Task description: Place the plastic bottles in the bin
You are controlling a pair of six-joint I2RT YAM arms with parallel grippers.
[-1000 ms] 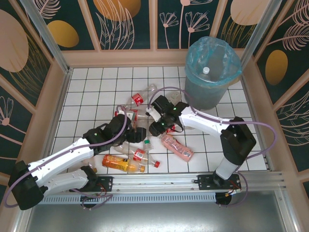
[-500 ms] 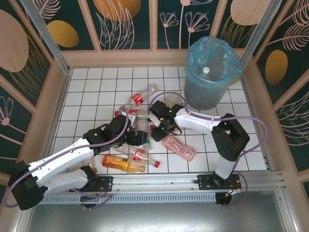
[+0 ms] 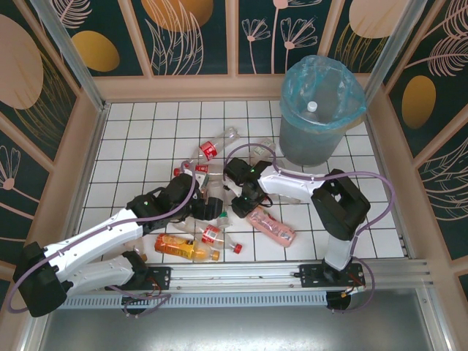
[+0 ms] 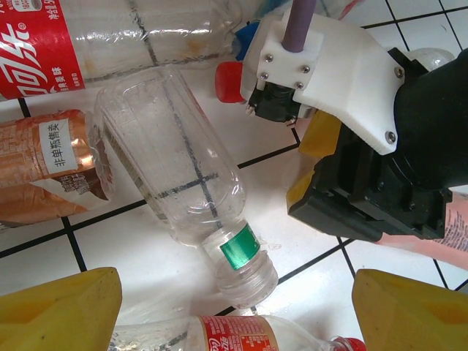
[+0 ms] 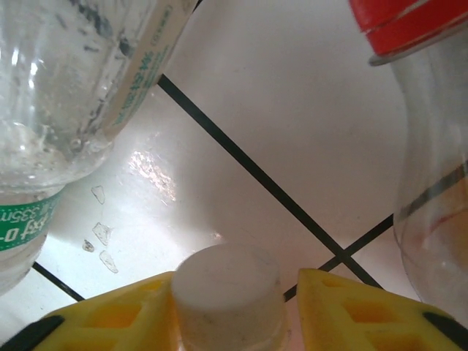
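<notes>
While the right gripper (image 5: 234,311) is bracketing a smooth, round white cap (image 5: 228,285), I'm not able to tell whether it's pinching. That hard plastic is threatening to slip. Left gripper (image 4: 234,311) is hanging wide open over a thin clear bottle (image 4: 164,172) lying on glossy tile (image 4: 117,252), with the right arm's wrist (image 4: 344,80) crowding beside it and risking a bump. The bag-lined bin (image 3: 311,146) is standing well apart, far right.
</notes>
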